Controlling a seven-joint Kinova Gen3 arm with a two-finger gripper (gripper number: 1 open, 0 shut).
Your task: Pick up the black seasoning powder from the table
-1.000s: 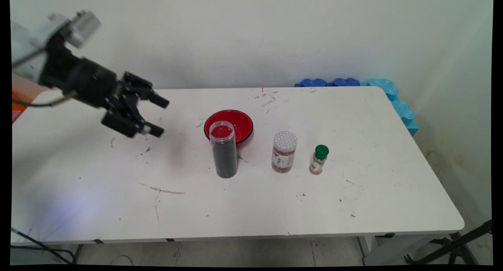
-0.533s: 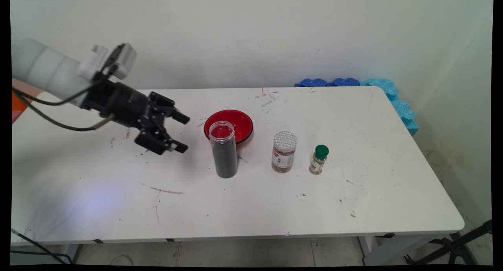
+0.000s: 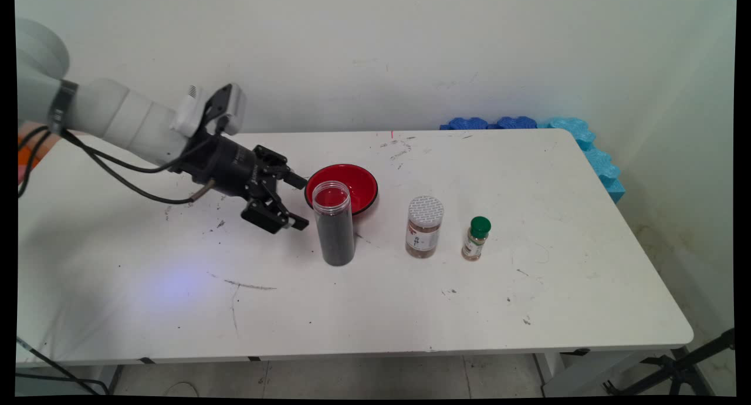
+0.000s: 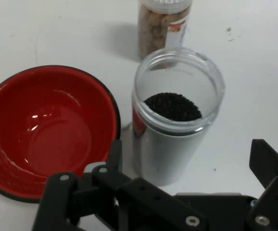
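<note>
fingers of the gripper were spread wide, nothing held, just left of the open jar at centre frame; its black fill was seen best from the hand view, beside the red bowl.

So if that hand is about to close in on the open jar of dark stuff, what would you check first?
1. Hand open wide enough: ok, fingers apart.
2. Open jar upright: ok.
3. Jar lined up between the fingers: ok in the hand view.
4. Jar without lid, dark contents could spill: not ok.
5. Red bowl clear of the far finger: cannot tell, it sits close behind the jar.
6. Silver-capped jar and green-capped bottle out of the way: ok.
</note>
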